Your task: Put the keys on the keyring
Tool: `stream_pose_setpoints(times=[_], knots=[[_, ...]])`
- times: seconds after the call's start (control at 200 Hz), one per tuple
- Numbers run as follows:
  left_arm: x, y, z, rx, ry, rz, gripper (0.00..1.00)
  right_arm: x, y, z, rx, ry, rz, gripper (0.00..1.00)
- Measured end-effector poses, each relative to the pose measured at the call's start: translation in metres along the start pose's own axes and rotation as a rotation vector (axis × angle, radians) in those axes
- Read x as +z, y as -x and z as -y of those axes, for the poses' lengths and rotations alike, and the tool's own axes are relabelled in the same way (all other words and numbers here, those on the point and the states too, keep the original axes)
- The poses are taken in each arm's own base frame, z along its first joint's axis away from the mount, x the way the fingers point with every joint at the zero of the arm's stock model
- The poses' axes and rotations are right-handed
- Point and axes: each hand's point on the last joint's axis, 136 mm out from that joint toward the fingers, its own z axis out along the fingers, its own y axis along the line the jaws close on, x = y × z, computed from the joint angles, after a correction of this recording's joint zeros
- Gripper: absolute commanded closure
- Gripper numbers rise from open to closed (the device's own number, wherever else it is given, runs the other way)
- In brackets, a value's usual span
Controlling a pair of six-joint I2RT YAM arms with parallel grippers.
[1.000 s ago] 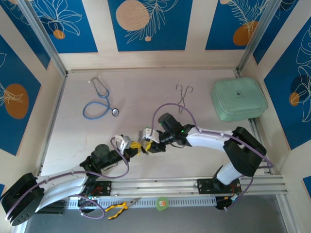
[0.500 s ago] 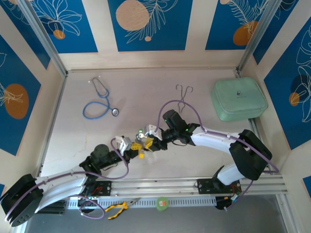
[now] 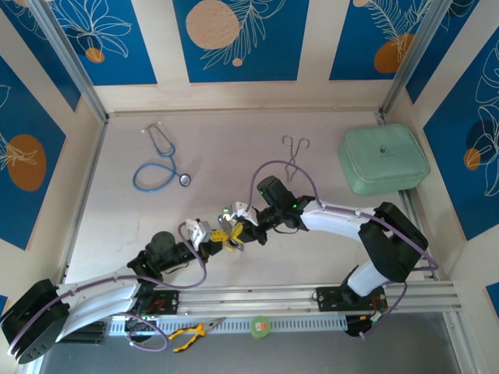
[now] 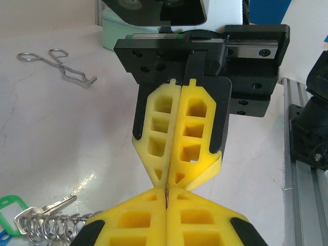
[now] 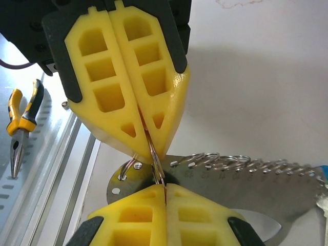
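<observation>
My two grippers meet tip to tip near the table's front middle. The left gripper [image 3: 218, 240] [image 4: 167, 193] is shut on a thin silver wire loop of the keyring [image 5: 158, 163]. The right gripper [image 3: 238, 231] [image 5: 165, 188] is shut on that same loop from the opposite side. Under the loop hangs a flat metal plate [image 5: 241, 187] carrying a row of several small split rings. In the left wrist view a silver key [image 4: 60, 205] and the green tab [image 4: 9, 207] hang in the air by those rings. The key's head is visible.
A blue-tubed stethoscope [image 3: 160, 164] lies at the back left. Thin metal forceps [image 3: 294, 156] lie at the back middle, and a mint-green case [image 3: 383, 160] sits at the back right. Yellow-handled pliers [image 3: 191, 335] rest on the front rail beside a green round object [image 3: 260, 326].
The right gripper pulled up and right a little, a yellow tag dangling below it, then came back down against the left gripper. The left arm has barely moved.
</observation>
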Motion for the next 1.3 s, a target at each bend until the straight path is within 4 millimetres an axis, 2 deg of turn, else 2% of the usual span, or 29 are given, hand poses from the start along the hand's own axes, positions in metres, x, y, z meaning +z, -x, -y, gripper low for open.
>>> stream_pose_setpoints(times=[0.315,0.72,1.035,1.23,1.295], knots=[[0.000,-0.006,0.000,-0.006,-0.001,-0.024,1.00,0.009,-0.005,0.001,0.050,0.062,-0.046,1.00],[0.000,-0.009,0.001,0.015,-0.009,-0.036,1.00,0.011,-0.009,-0.001,0.076,0.086,-0.077,1.00],[-0.001,-0.008,0.002,0.016,-0.009,-0.035,1.00,0.015,-0.012,0.000,0.103,0.100,-0.096,0.86],[-0.002,-0.005,0.002,0.020,-0.010,-0.023,1.00,0.016,-0.013,0.000,0.114,0.091,-0.086,0.84],[-0.002,-0.004,0.002,0.020,-0.011,-0.021,1.00,0.016,-0.013,0.001,0.115,0.086,-0.084,0.81]])
